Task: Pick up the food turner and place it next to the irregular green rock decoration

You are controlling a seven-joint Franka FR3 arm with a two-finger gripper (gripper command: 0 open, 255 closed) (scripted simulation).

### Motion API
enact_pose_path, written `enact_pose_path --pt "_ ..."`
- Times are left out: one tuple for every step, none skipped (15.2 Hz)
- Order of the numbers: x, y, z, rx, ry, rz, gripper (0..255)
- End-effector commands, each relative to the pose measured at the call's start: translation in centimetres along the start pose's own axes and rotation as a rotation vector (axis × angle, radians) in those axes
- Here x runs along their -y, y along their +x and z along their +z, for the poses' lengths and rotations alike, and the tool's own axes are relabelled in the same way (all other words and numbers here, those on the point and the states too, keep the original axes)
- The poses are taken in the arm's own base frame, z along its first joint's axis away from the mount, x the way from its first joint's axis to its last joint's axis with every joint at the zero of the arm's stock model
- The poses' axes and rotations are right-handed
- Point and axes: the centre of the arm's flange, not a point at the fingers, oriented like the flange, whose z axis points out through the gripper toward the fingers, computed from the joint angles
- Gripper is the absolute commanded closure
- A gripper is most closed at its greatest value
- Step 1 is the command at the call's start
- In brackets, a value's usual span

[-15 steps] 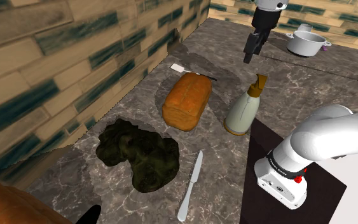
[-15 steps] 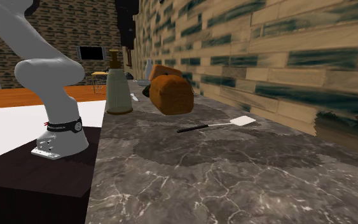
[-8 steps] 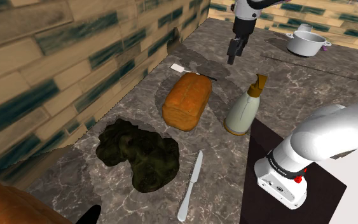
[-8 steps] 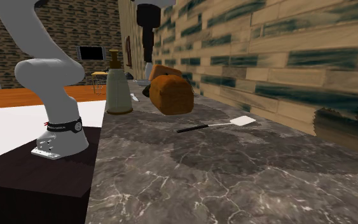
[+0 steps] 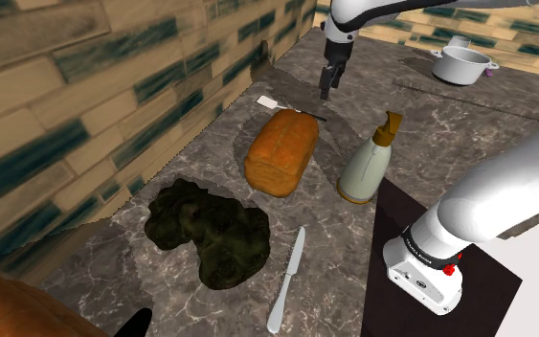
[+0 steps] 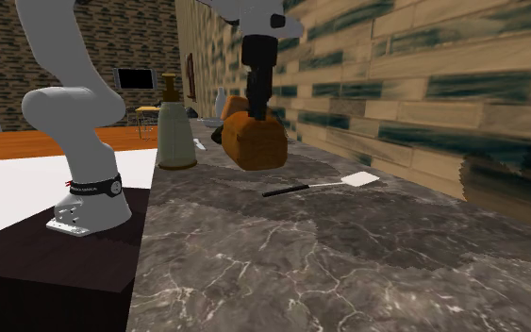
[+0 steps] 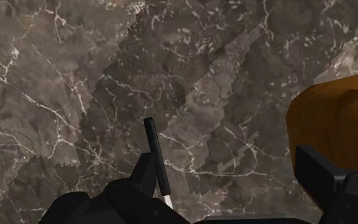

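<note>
Marble-patterned counter runs through the shoulder view. The turner lies in the upper middle of the frame, its white blade toward the tiled wall and its dark handle passing behind the far end of a bread loaf. The black gripper hangs above the counter just right of the handle's end, pointing down. The dark green rock sits at lower left of centre, well apart from the turner, with the loaf between them. A bottle stands right of the loaf, a knife lies near the bottom, and a pot is at upper right.

From the second exterior view, the turner lies flat at mid-frame, blade to the right. The gripper hangs at top centre, over the loaf and clear of the turner. The bottle stands left of the loaf.

On the wrist view the fingers stand wide apart, clasping nothing. The turner shows as a black handle on the counter just by one finger, and the loaf lies beside the other.
</note>
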Motion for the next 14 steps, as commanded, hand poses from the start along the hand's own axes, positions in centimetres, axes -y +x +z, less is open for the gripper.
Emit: enact_pose_path --pt "-0.8 2.3 1.4 -0.001 0.001 -0.021 0" --pt "-1.3 3.3 2.0 -0.001 0.001 -0.031 0" --pt "-1.8 4.4 2.6 -0.001 0.002 -0.041 0" --pt "-2.2 5.4 3.3 -0.001 0.002 -0.051 0" --pt "-2.7 6.5 3.9 -0.001 0.003 -0.062 0" --pt "-3.1 7.6 4.6 -0.001 0.004 -0.072 0" --pt "-3.5 8.6 5.2 -0.001 0.004 -0.082 0" --pt "-4.0 9.7 5.9 -0.001 0.005 -0.092 0" --pt "-4.3 10.8 6.5 -0.001 0.005 -0.102 0" --pt "-4.7 11.9 7.2 -0.001 0.006 -0.112 0" --pt "-5.1 13.0 7.8 -0.001 0.006 -0.122 0" --pt "-5.5 14.1 8.5 -0.002 0.007 -0.132 0" --pt "-5.8 15.0 9.0 -0.002 0.007 -0.141 0" --pt "-5.8 15.0 9.5 -0.002 0.007 -0.141 0"
